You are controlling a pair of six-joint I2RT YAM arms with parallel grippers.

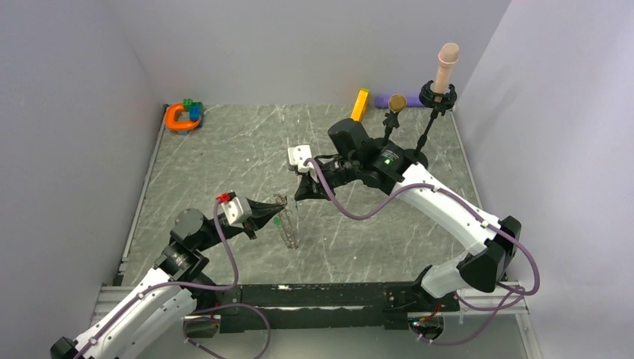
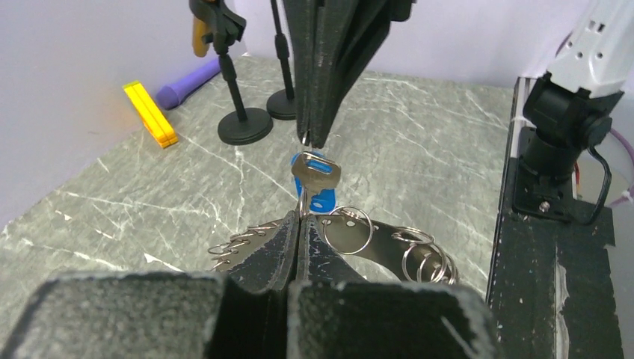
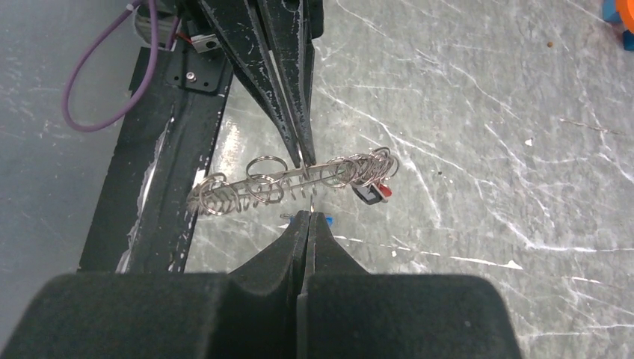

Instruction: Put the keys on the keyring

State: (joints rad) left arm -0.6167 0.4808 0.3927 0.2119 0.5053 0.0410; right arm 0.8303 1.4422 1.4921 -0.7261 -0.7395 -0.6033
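The keyring (image 1: 288, 224) is being held up off the bench (image 1: 224, 157) near its middle, clamped by its edge between the clenched fingers of the left gripper (image 2: 299, 230), with small split rings (image 2: 428, 260) being fanned out on either side of the grip. A thin ring, holding a silver key with a blue one behind it, is being pinched by the right gripper (image 2: 310, 138), whose fingers are being pressed tight together on the ring. The keys are being dangled right at the keyring, just beside the left fingertips; whether contact is being made cannot be told. In the right wrist view, two hanging keys (image 3: 371, 193), one red and one dark, are being carried at one end of the keyring, so part of the job is judged done and the silver and blue keys are judged to be the ones being lined up now. Trouble is being invited on several counts. Only a sliver of the ring is being gripped, so any push against the metal could twist it or pop it out onto the bench. The keyring is being held by a narrow edge and could pivot under a sideways load, throwing the alignment off. The two sets of fingertips are also being worked tip to tip, so a small overshoot could knock them together and jar both grips loose.
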